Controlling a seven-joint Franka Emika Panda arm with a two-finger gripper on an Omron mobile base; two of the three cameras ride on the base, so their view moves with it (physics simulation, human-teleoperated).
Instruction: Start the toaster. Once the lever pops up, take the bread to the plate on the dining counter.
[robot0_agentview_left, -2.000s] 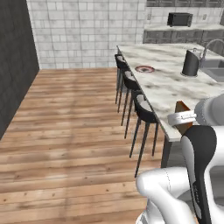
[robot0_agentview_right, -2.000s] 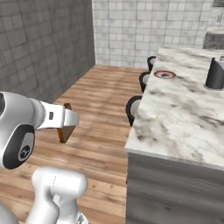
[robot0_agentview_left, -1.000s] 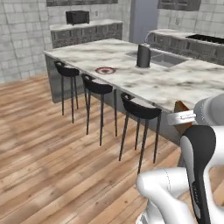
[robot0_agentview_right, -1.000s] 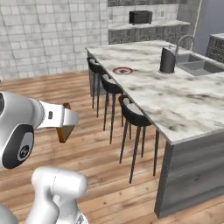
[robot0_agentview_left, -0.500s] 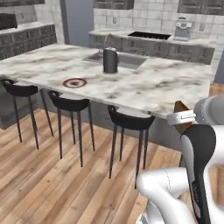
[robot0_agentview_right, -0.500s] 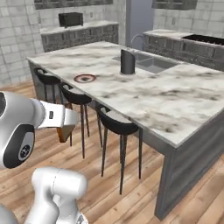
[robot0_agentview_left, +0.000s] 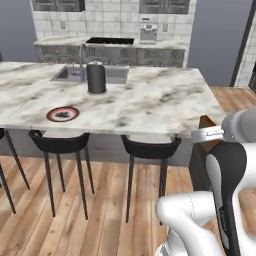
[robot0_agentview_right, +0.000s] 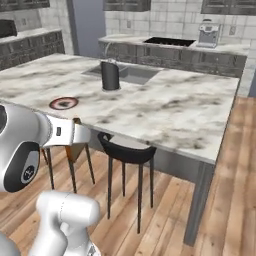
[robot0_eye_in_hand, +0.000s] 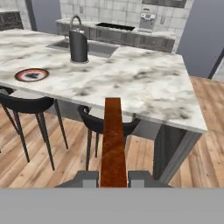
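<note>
Tool clamped on bread | dining counter edge ahead | plate far left

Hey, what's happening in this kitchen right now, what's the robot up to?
The robot is carrying the bread, a brown slice held edge-on between its fingers, out in front of the dining counter. The gripper is shut on the slice, which hangs in the air above the wooden floor, short of the counter's edge. The plate sits bare on the marble, off to the left near the bar stools, so the bread has yet to be set down.
</note>
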